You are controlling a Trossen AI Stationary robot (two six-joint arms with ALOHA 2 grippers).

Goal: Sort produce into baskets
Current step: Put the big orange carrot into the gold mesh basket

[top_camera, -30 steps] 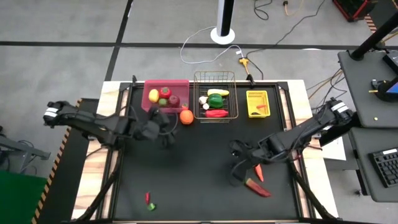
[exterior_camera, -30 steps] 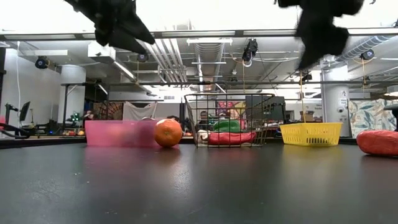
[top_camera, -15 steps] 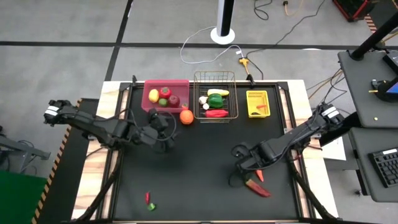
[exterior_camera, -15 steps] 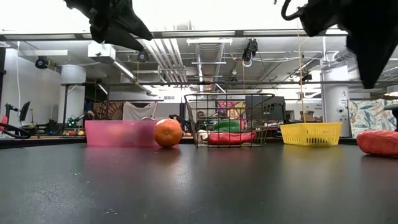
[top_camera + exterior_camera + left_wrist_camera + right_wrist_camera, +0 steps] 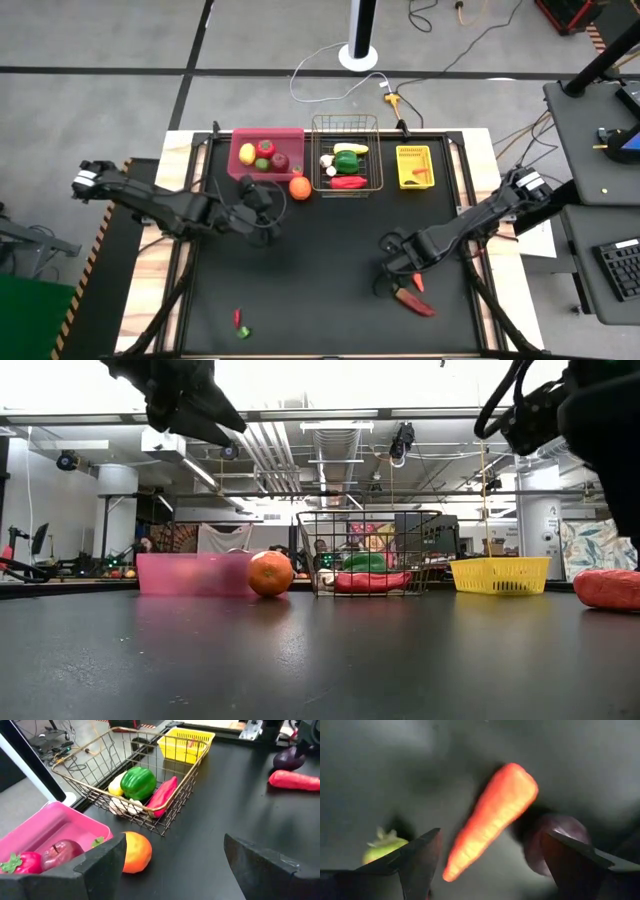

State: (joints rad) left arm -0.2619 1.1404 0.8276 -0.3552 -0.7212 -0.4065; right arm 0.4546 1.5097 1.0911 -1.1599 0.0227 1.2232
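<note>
Produce is split between the baskets along the desk's far edge and the black mat. Pink bin (image 5: 268, 152) at far left holds a lemon (image 5: 247, 153), a red apple (image 5: 60, 853) and other red and green pieces. An orange (image 5: 299, 187) sits on the mat, just beside the pink bin's right front corner and near the wire basket (image 5: 345, 165). The wire basket, at the middle of the far edge, holds a green pepper (image 5: 138, 782), a red chilli (image 5: 162, 796), garlic (image 5: 123, 806) and a yellow piece. Yellow bin (image 5: 414, 166) stands right of it with something small inside, too small to tell what.

Left gripper (image 5: 262, 205) hovers above the mat just in front of the pink bin, jaws wide apart, nothing between them.

Right gripper (image 5: 392, 272) hangs over the right front part of the mat, jaws spread wide and empty. Below it lie a carrot (image 5: 491, 817), a purple onion (image 5: 551, 842) near it and the green stem end of a long red chilli. The chilli (image 5: 414, 302) lies close by, toward the front edge.

Near the front left edge lie a small red chilli (image 5: 237, 317) and a small green piece (image 5: 244, 331).
</note>
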